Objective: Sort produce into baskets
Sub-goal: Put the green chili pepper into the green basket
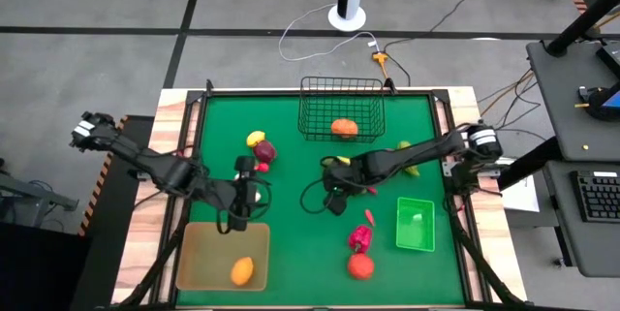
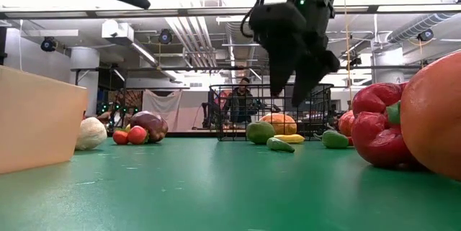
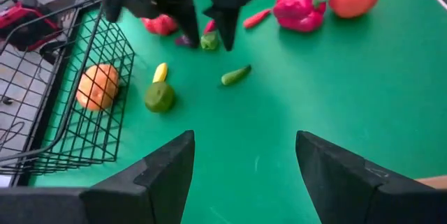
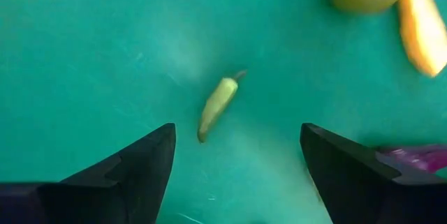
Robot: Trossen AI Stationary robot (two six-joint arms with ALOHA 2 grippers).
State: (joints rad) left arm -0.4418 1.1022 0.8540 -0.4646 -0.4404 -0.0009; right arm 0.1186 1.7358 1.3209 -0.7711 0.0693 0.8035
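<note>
your right gripper [image 4: 237, 175] hung with its jaws spread and empty over the green table [image 1: 300, 253], the small green chilli [image 4: 217, 105] lying flat on the mat just ahead of the fingers, its long axis slanted across the gap between them. the low view showed that gripper [image 2: 295, 80] well above the mat, which the overhead view did not. your left gripper [image 3: 244, 182] was also spread and empty, near the tan tray [image 1: 199, 263]. the left wrist view showed the chilli [image 3: 235, 75] beside a lime [image 3: 160, 97] and the black wire basket [image 3: 63, 98].
</note>
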